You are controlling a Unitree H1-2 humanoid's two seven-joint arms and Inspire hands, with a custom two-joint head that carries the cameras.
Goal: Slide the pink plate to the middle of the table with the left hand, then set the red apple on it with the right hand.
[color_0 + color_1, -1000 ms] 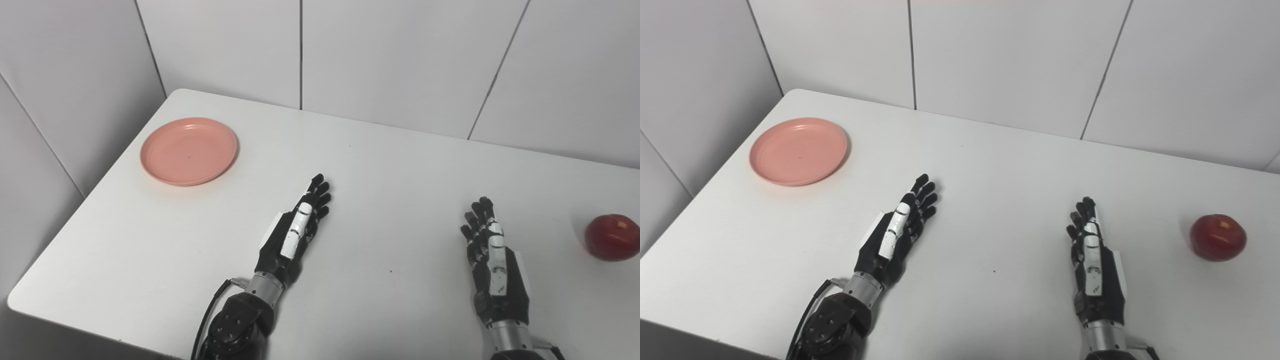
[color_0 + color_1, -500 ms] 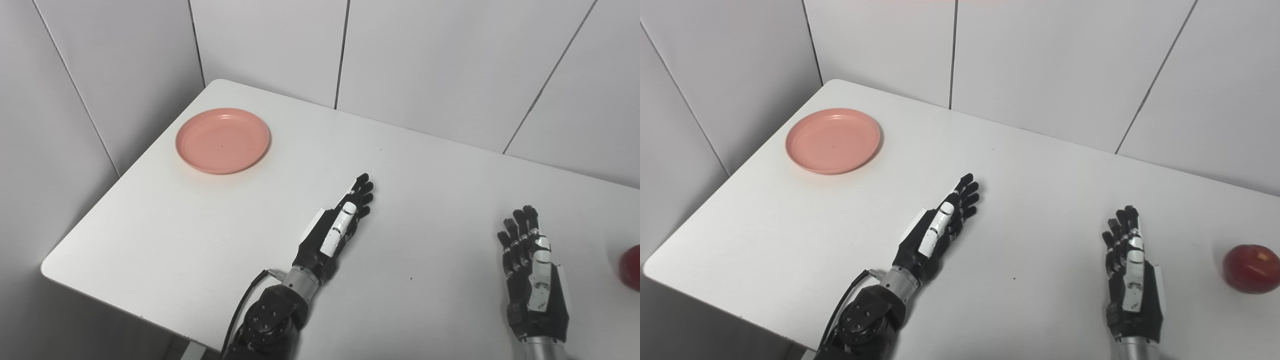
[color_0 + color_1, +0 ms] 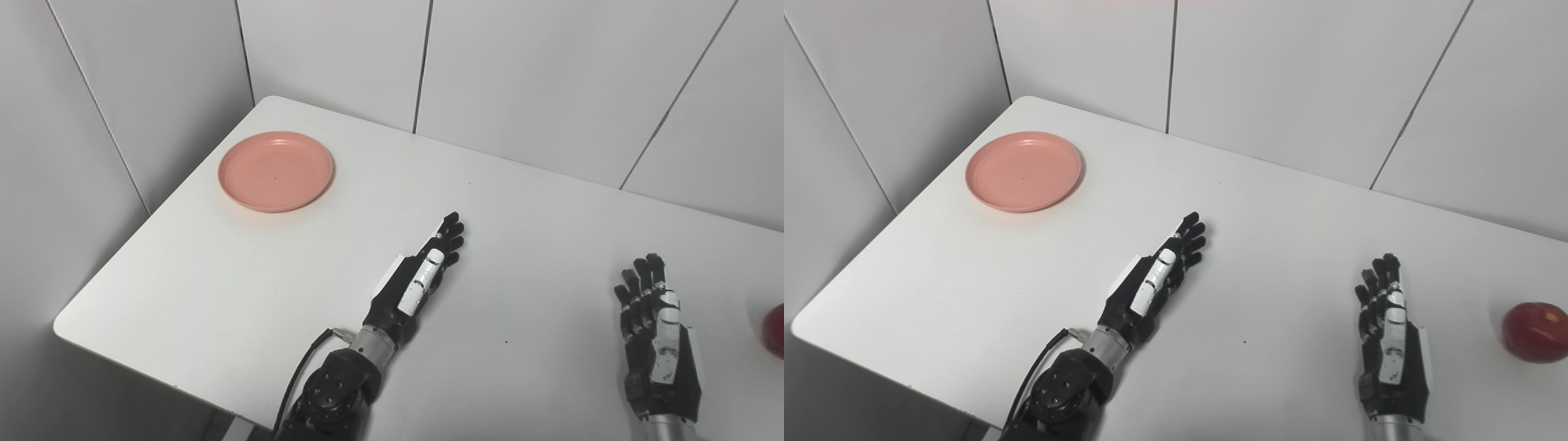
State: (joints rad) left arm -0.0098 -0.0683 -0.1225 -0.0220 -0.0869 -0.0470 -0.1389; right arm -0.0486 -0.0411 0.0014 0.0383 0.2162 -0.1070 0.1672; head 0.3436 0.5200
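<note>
**Inspector:** On the counter (image 3: 968, 288), report both hands, starting with the fingers.

**Assistant:** Left hand (image 3: 1151, 285) lies near the middle of the counter, fingers (image 3: 1191, 236) stretched out straight and close together, pointing toward the far right. It holds nothing, and nothing lies beside it. Whether it rests on the surface or hovers just above, I cannot tell.

**Inspector:** And the right?

**Assistant:** Right hand (image 3: 1387, 343) sits toward the near right, fingers (image 3: 1378, 278) extended and slightly spread, pointing away from the robot. Empty as well.

**Inspector:** Location of the task items?

**Assistant:** Pink plate (image 3: 1023, 171) stands at the far left corner of the counter, bare, well apart from the left hand. Red apple (image 3: 1535, 331) lies near the right edge, apart from the right hand; the left eye view cuts it off at the frame border.

**Inspector:** Any brands, labels or writing?

**Assistant:** None legible. White panels on the backs of the hands carry no readable marks at this resolution.
</note>
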